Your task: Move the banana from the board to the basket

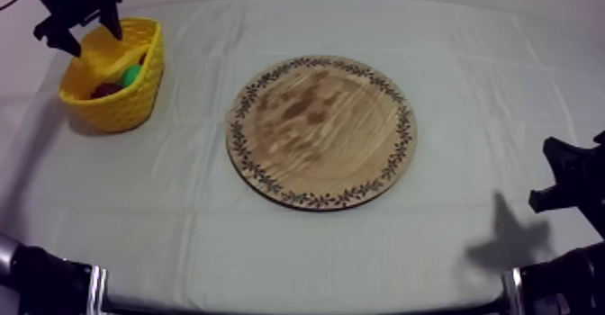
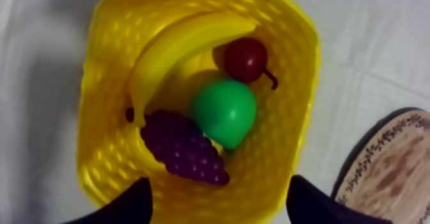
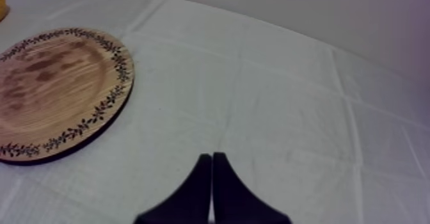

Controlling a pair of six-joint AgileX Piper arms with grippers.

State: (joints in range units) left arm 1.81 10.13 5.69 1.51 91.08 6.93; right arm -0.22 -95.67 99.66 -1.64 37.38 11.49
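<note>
The banana (image 2: 173,50) lies inside the yellow basket (image 2: 102,79), curved along its far wall, beside a small red fruit (image 2: 244,58), a green pear (image 2: 224,111) and purple grapes (image 2: 182,146). My left gripper (image 1: 79,26) hangs open above the basket (image 1: 135,103) at the table's far left, holding nothing; its fingertips (image 2: 131,204) show wide apart over the basket. The round wooden board (image 1: 320,130) sits bare in the middle of the table. My right gripper (image 3: 212,175) is shut on nothing, low at the right (image 1: 572,179), with the board (image 3: 57,92) ahead of it.
Grey-white cloth (image 1: 270,256) covers the table. Open cloth lies in front of the board and to its right. The basket stands close to the far left edge.
</note>
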